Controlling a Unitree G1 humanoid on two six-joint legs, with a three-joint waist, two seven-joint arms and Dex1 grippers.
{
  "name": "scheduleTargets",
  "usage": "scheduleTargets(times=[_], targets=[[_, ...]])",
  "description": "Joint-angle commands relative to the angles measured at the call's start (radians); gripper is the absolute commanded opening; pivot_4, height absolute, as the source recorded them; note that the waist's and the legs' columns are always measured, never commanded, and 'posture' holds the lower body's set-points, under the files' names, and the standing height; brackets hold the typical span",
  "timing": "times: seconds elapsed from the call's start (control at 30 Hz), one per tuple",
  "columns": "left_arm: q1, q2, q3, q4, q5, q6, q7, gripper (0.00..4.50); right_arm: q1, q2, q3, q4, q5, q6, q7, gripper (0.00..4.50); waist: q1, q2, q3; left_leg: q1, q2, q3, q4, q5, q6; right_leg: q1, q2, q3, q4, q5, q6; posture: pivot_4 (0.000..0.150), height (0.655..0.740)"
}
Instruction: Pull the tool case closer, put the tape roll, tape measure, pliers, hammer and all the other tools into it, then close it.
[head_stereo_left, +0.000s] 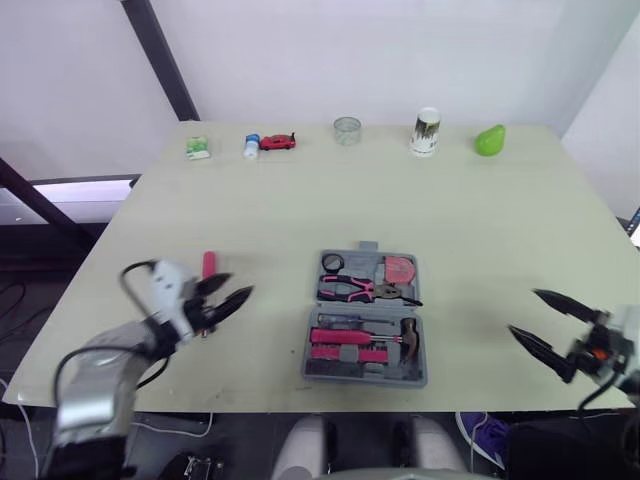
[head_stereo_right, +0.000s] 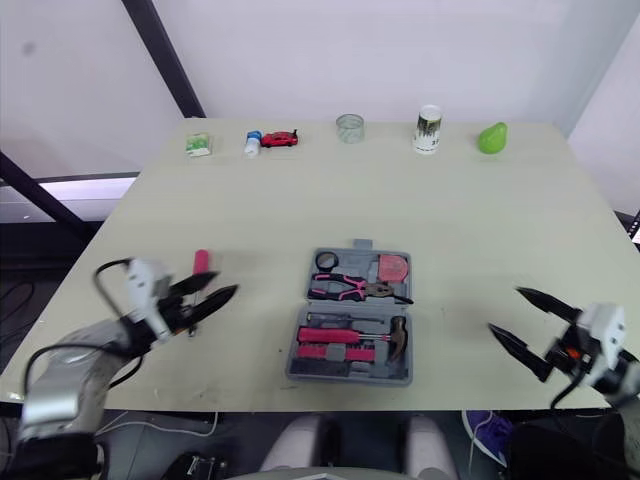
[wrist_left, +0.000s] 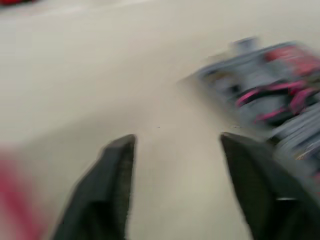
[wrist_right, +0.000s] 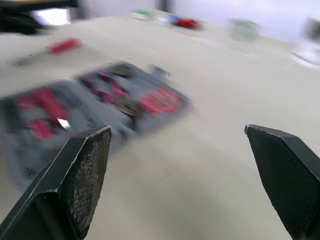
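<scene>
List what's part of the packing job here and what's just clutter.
Job: tool case, pliers, hammer, screwdriver.
Clutter: green box, small bottle, toy car, glass, paper cup, green fruit.

Through the left wrist I get the case as a grey-pink blur and can't tell its tools apart; a red smudge runs off the edge. From the head, my left gripper hides the middle of the red tool. The far-left green item is too small to identify.
</scene>
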Motion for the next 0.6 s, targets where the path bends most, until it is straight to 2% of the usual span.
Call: scheduleTargets(times=[0.03,0.17,0.43,0.6], targets=[[0.046,-0.021,0.136,0.041,-0.04,-0.049,0.059,4.32,0.022,0.003,-0.073,0.015,0.012,-0.039,-0.021,4.5,0.001,0.0,0.0,0.0,0.0,0.0,-0.001,0.0,0.0,0.0,-0.001,0.0,0.0,0.0,0.0,0.15,0.74],[0.129,-0.012,0.244,0.186,-0.035,-0.125,0.063,4.42,0.056,0.015,-0.124,0.08,0.008,-0.062,-0.044,4.5,0.001,0.0,0.0,0.001,0.0,0.001,-0.001,0.0,0.0,0.0,-0.003,0.0,0.0,-0.002,-0.004,0.15,0.74],[0.265,0.034,0.314,0.374,-0.019,-0.232,0.021,4.42,0.123,0.028,-0.185,0.197,0.002,-0.107,-0.05,4.5,0.002,-0.003,-0.001,-0.001,0.0,0.002,-0.008,0.0,-0.001,-0.005,-0.007,0.001,-0.003,-0.003,-0.006,0.15,0.74],[0.265,0.028,0.289,0.356,-0.031,-0.24,0.017,4.42,0.131,0.023,-0.186,0.213,0.004,-0.122,-0.038,4.5,0.001,-0.002,-0.001,-0.002,0.0,0.002,-0.01,-0.001,-0.002,-0.007,-0.008,0.001,-0.004,-0.004,-0.007,0.15,0.74]])
